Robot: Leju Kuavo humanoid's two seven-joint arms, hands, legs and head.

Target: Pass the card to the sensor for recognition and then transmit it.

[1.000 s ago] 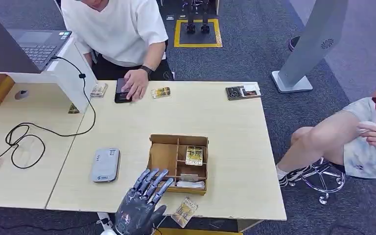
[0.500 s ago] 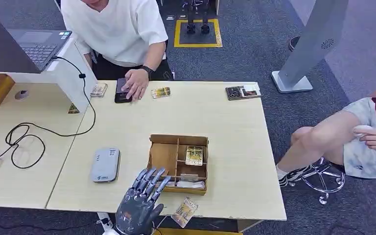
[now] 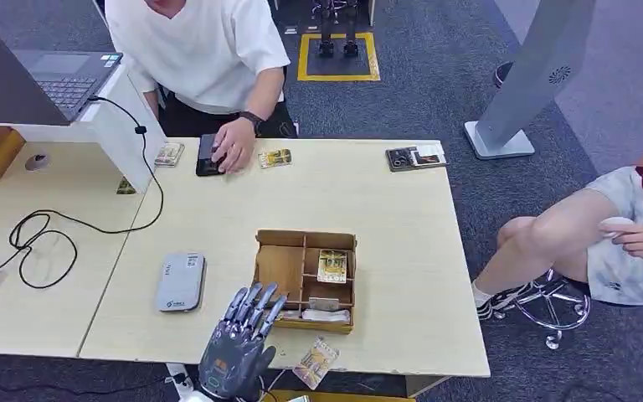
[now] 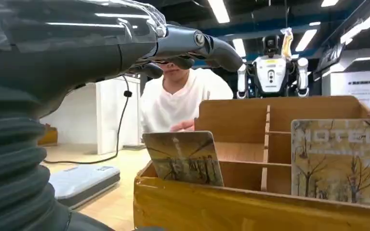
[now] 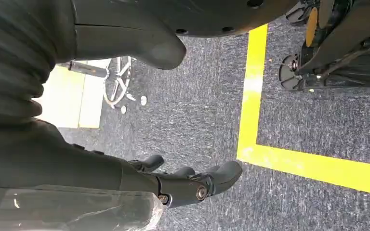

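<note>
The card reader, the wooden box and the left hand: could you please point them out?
Card reader (image 3: 180,282), head view, top face.
Wooden box (image 3: 278,268), head view, bare compartment floor.
Left hand (image 3: 239,347), head view, back of hand.

"HOTEL" on a card (image 4: 337,162) standing in the wooden box (image 4: 250,211)

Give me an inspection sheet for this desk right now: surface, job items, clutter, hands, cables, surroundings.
Surface: light wooden table, second table adjoining on the left.
Job's things: cardboard divider box holding cards; grey card reader left of it; one card lying at the table's near edge.
Clutter: card, dark phone under a person's hand, small items at the far right corner.
Hands: left hand open, fingers over the box's near left corner; right hand hanging over floor, holding nothing.
Cables: black cable looped on the left table.
Surroundings: person in white shirt opposite; seated person at right; laptop.
</note>
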